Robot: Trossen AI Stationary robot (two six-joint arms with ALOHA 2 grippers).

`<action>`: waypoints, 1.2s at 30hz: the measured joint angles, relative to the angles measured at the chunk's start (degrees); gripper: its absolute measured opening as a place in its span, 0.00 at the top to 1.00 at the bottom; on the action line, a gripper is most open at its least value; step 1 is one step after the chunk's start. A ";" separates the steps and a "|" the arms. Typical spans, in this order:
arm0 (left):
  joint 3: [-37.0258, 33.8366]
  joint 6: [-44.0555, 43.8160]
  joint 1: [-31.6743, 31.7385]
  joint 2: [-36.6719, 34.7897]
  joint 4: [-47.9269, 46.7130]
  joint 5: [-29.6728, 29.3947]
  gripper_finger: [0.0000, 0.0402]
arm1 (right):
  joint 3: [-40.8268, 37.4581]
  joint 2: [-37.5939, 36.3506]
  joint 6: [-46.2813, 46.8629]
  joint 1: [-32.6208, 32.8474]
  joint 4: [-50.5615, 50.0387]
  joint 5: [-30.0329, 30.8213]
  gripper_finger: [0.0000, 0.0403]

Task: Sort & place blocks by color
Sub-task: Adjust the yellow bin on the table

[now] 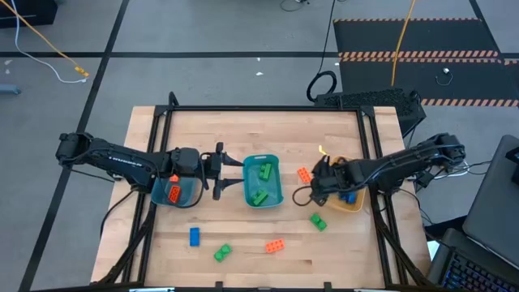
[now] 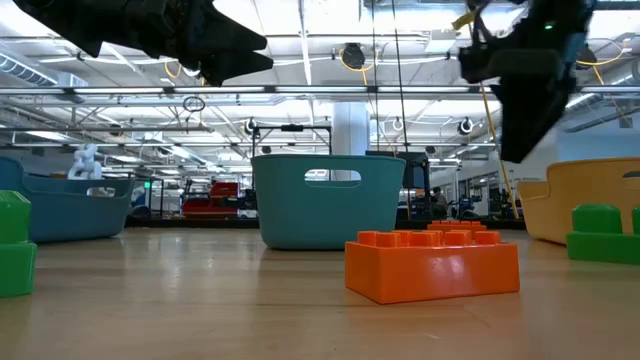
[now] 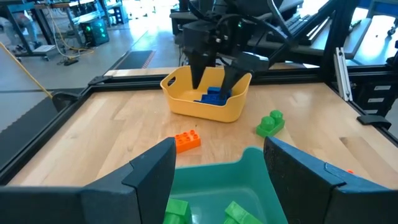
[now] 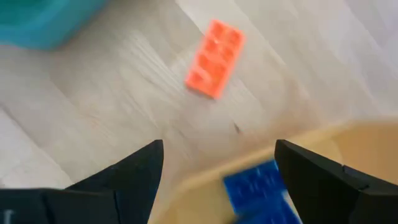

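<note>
Two arms are working over the table point(image 1: 340, 243). High view: right claw point(image 1: 318, 185) is hovering at the yellow bowl point(image 1: 357, 204), near an orange block point(image 1: 302, 173); left claw point(image 1: 217, 170) is waiting beside the green bin point(image 1: 261, 158). Left wrist view: left claw point(image 3: 217, 165) is gaping, empty. Right wrist view: right claw point(image 4: 217, 165) is spread wide, empty, blue block point(image 4: 255, 186) below; bowl rim is clear of the orange block.

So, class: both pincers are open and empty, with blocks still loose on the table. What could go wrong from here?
1. The right pincer hangs by the yellow bowl's rim; descending, it might clip it and shift it.
2. The left pincer hovers at the middle teal bin's edge and could nudge it.
</note>
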 joint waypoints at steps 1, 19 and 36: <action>0.00 0.04 0.00 0.00 -0.08 0.00 0.39 | 0.00 0.49 -2.27 -0.42 2.14 0.00 0.26; 0.00 -1.36 0.07 0.00 -2.26 -0.02 0.39 | -0.13 11.26 -3.45 1.46 -8.45 -10.75 0.26; 0.00 -1.57 0.11 0.00 -2.97 -3.12 0.39 | 0.67 11.24 0.74 4.18 -10.27 -9.09 0.26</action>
